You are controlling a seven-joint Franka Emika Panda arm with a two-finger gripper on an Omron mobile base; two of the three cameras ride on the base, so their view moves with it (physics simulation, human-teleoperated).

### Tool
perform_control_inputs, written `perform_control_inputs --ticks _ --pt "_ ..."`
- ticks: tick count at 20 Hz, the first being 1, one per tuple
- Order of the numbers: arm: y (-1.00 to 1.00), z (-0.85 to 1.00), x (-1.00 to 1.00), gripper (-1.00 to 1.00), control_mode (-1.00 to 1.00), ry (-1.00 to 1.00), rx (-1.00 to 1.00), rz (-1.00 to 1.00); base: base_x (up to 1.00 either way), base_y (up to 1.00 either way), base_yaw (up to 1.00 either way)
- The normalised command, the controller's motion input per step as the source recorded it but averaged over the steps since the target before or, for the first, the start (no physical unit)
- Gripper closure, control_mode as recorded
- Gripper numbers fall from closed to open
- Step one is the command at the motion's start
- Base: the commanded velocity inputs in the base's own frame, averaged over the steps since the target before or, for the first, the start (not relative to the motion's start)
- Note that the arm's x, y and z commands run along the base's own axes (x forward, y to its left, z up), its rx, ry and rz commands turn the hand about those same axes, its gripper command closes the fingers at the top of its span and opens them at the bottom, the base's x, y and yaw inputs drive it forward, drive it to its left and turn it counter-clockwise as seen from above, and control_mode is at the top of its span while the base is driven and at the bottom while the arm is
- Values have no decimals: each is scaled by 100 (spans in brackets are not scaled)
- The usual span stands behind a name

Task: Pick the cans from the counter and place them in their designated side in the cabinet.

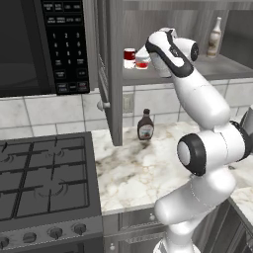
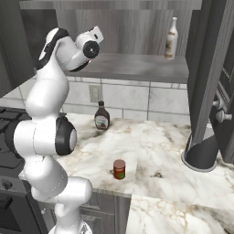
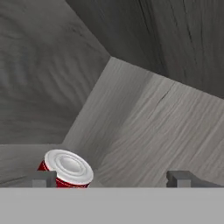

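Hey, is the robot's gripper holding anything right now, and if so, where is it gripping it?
Nothing is held: the gripper has its jaws wide apart above the grey cabinet shelf, with the bright red white-topped can beside one fingertip.

Tiled wall (image 1: 44, 111), black microwave (image 1: 29, 44), gas stovetop (image 1: 44, 178)

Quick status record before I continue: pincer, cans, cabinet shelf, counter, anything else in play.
pincer: open, up inside the cabinet, holding nothing
can on shelf: bright red can, upright at the shelf's left end, beside a half-white can
can on counter: darker red can, upright near the front edge of the counter
other bottles: white bottle on shelf's right side; brown sauce bottle by the backsplash
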Motion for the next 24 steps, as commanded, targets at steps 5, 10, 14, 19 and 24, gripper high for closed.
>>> perform_control_inputs --ticks 5,10,14,19,24 --pt "0 0 -58 -100 -100 -2 -4 1 0 0 0" --pt "0 5 -70 -100 -100 0 -4 0 0 0 0" --pt "-5 4 -77 -100 -100 0 -5 0 0 0 0" --pt "-16 0 -83 -100 -100 0 -8 0 0 0 0" --pt "-21 -6 -84 -100 -100 0 -9 0 0 0 0"
